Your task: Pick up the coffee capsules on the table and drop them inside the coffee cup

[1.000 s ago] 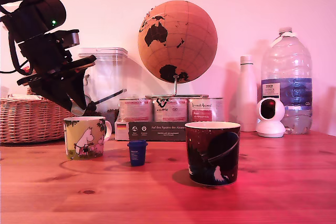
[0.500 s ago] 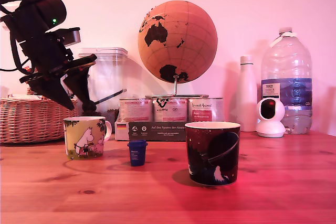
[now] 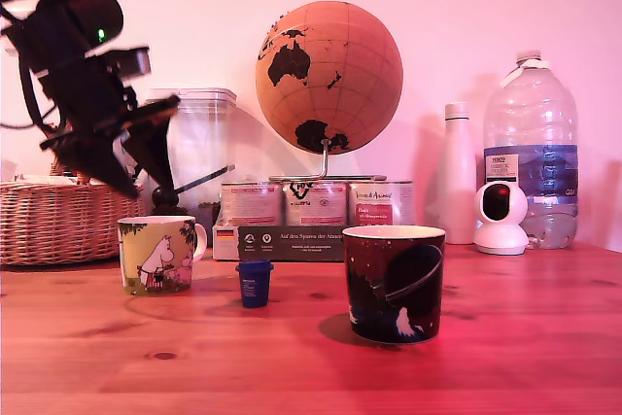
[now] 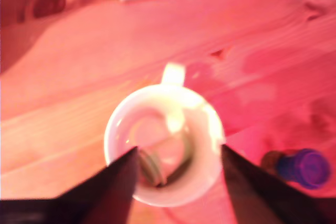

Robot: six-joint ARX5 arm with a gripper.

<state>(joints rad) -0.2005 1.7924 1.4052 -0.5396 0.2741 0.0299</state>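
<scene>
A cream cartoon-printed coffee cup point(image 3: 155, 255) stands on the table at the exterior view's left. My gripper point(image 3: 148, 196) hangs open just above it, holding nothing. The wrist view looks straight down into this cup point(image 4: 113, 124), with my gripper point(image 4: 178, 153) spread over the rim. A pale grey capsule point(image 4: 157, 163) lies tilted on the bottom inside. The dark blue capsule point(image 3: 255, 282) stands on the table a little to the right of the cup in the exterior view, and it also shows in the wrist view point(image 4: 307, 167).
A larger dark mug point(image 3: 394, 284) stands nearer the front, right of the blue capsule. Behind are a wicker basket point(image 3: 53, 221), a clear container point(image 3: 199, 157), a globe point(image 3: 328, 77) over tins, a white bottle point(image 3: 457, 177), a small camera point(image 3: 501, 218) and a water bottle point(image 3: 530, 153).
The arm has risen a little above the printed cup and its fingers have spread wider. The blue capsule and both mugs have not moved.
</scene>
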